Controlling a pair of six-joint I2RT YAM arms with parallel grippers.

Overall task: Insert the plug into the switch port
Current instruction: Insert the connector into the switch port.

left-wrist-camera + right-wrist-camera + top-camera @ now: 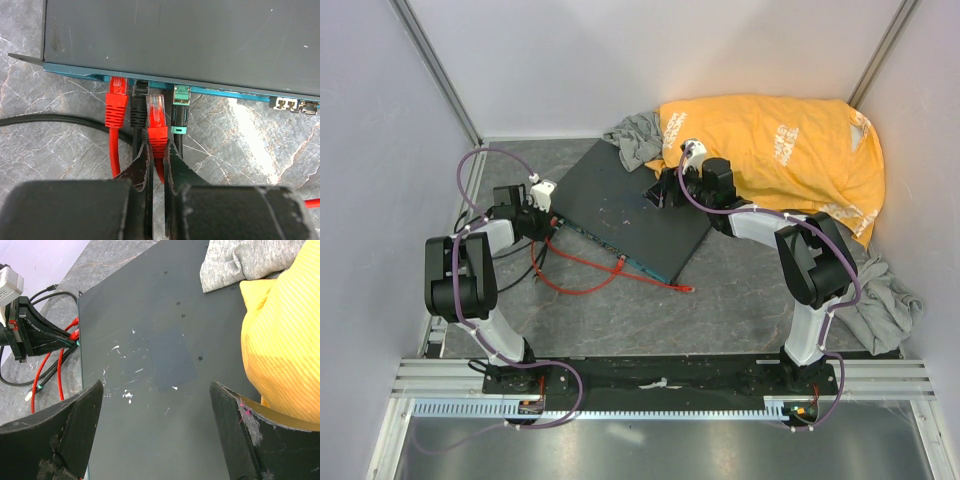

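The switch (630, 205) is a flat dark grey box with a blue-green front edge (230, 93). My left gripper (158, 147) is shut on the red boot of the plug (156, 112). The plug's clear tip reaches the front edge between a black plug (140, 92) and a green connector (181, 95); I cannot tell whether it has entered the switch port. Another red plug (117, 97) sits in the row to the left. The red cable (582, 284) loops on the table. My right gripper (156, 395) hangs open over the switch's top (150, 315), holding nothing.
An orange cloth (780, 150) and a grey cloth (638, 138) lie against the switch's far side. More grey cloth (885, 300) lies at the right wall. A black cable (55, 121) runs left of the plugs. A loose red cable end (685, 288) rests near the switch's near corner.
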